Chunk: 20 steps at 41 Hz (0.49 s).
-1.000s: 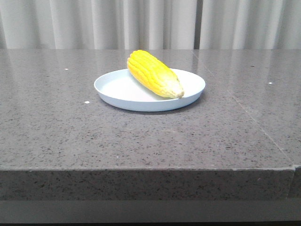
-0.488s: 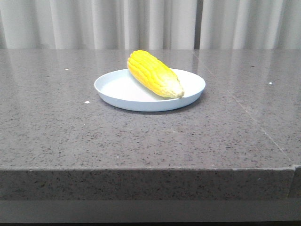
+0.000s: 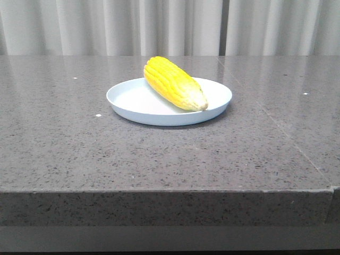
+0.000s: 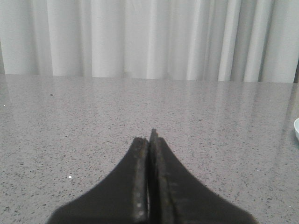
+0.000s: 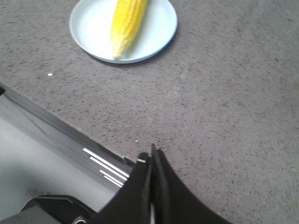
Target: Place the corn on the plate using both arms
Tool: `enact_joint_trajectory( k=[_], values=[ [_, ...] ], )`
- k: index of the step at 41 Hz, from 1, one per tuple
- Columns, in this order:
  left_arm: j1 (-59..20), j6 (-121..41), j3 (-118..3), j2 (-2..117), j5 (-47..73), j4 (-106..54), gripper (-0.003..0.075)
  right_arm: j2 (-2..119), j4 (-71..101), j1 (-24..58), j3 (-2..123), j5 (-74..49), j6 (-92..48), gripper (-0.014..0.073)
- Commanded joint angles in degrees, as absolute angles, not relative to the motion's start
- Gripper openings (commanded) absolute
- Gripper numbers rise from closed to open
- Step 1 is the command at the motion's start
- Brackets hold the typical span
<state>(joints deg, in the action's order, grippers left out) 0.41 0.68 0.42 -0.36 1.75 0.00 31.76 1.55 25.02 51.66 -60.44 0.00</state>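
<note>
The yellow corn [image 3: 174, 83] lies on the pale blue plate [image 3: 133, 101] at the middle of the grey table, its whitish tip toward the front right. Neither gripper shows in the front view. My left gripper [image 4: 150, 137] is shut and empty, low over bare table, with only a sliver of the plate's rim [image 4: 296, 128] at the view's edge. My right gripper [image 5: 150, 155] is shut and empty near the table's front edge, well away from the plate [image 5: 159, 32] and the corn [image 5: 126, 23].
White curtains [image 3: 170, 26] hang behind the table. The table's front edge [image 3: 170, 191] drops off toward the robot. A seam [image 3: 281, 133] runs through the tabletop right of the plate. The robot's base [image 5: 46, 172] lies below the front edge.
</note>
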Motion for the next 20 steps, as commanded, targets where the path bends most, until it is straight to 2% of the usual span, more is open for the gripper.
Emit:
enact_joint_trajectory(
  k=[1, 9, 20],
  values=[
    [-0.1, 1.0, 1.8, -1.2, -3.5, 0.0, -0.002, 29.0, 1.9, 20.4, 50.1, -52.8, -0.5, -0.0087],
    [0.0, 1.0, 1.8, -1.2, -3.5, 0.0, -0.002, 17.2, 2.1, 8.3, 34.6, -30.6, -0.5, -0.0087],
    [0.0, 1.0, 1.8, -1.2, -3.5, 0.0, -0.002, 4.0, 2.1, 1.2, 15.4, -12.6, -0.5, -0.0087]
  ],
)
